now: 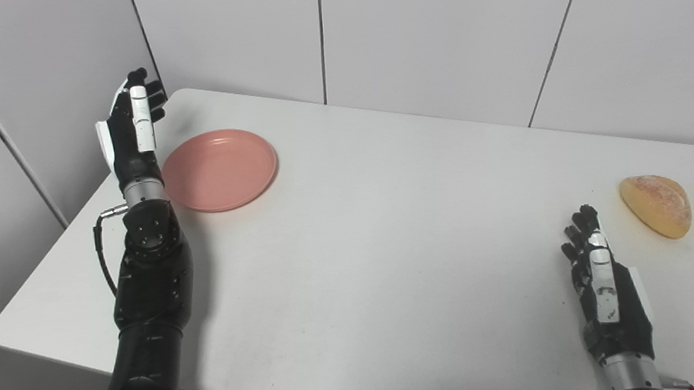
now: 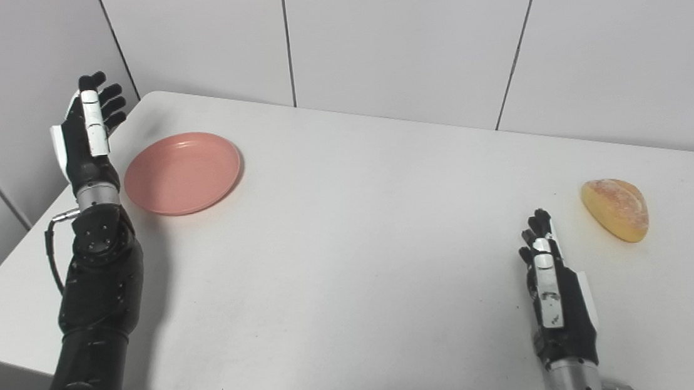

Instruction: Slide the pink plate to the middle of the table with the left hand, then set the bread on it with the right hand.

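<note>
Fingers (image 1: 146,93) of the left hand (image 1: 131,129) are extended and slightly spread, grasping nothing. This hand is raised at the far-left edge of the worktop (image 1: 388,235), palm turned toward the pink plate (image 1: 219,168), just beside the plate's left rim; whether it touches the rim cannot be determined from either view.

Fingers (image 2: 538,225) of the right hand (image 2: 554,296) are likewise extended and released, holding nothing. This hand sits low over the near-right part of the worktop, pointing away from the robot, near the bread (image 2: 616,209) but apart from it.

Task objects:
- Pink plate: upright on the far-left area of the worktop, close to the back-left corner, with nothing on it. It is not at the middle of the worktop.
- Bread: a rounded, golden-brown roll with a pale dusted top, lying on the right side of the worktop, just beyond and to the right of the right hand. It is well apart from the plate.

Markings: no brand, label or legible writing is visible on the plate, the bread, the hands or the worktop.

Surroundings: plain pale wall panels (image 1: 433,36) with dark seams stand behind the worktop.
</note>
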Controlling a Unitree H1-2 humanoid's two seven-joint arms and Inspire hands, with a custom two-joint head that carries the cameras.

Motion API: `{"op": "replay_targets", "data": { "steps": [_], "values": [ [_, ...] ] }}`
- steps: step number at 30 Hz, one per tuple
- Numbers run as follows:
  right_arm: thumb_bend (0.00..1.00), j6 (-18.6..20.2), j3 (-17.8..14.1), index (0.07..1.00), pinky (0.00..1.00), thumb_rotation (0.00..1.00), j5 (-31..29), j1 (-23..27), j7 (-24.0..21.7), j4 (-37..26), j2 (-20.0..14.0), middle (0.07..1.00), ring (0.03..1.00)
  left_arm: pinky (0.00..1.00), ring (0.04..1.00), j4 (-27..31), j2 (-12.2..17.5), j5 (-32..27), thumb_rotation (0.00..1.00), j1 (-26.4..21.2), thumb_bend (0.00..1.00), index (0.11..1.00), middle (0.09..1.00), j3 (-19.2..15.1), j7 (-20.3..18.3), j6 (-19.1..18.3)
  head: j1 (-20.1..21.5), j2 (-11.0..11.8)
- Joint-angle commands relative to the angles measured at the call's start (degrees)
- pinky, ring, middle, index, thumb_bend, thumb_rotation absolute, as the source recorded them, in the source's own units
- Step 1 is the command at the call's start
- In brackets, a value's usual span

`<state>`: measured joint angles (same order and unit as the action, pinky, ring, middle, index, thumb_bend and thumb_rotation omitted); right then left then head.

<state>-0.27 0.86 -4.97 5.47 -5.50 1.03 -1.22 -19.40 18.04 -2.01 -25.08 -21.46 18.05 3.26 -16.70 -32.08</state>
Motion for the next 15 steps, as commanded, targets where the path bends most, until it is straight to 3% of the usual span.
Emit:
{"op": "replay_targets", "data": {
  "steps": [1,15],
  "values": [
    [0.68,-2.79,-0.19,1.0,1.0,1.0,-0.31,-0.99,-0.48,0.12,-0.41,1.0,1.0,0.76,0.762,-0.45,2.36,1.34,1.0,-3.34,0.76,0.778,0.76,-0.03,0.72,2.26,0.03,-0.05],
    [0.7,-3.14,-0.09,1.0,1.0,1.0,-0.66,-1.17,-0.7,-0.28,-0.11,1.0,1.0,0.77,0.775,-7.5,4.49,-0.2,1.0,-4.11,0.74,0.788,0.778,-0.78,0.4,3.23,-0.37,-0.16]
  ]
}}
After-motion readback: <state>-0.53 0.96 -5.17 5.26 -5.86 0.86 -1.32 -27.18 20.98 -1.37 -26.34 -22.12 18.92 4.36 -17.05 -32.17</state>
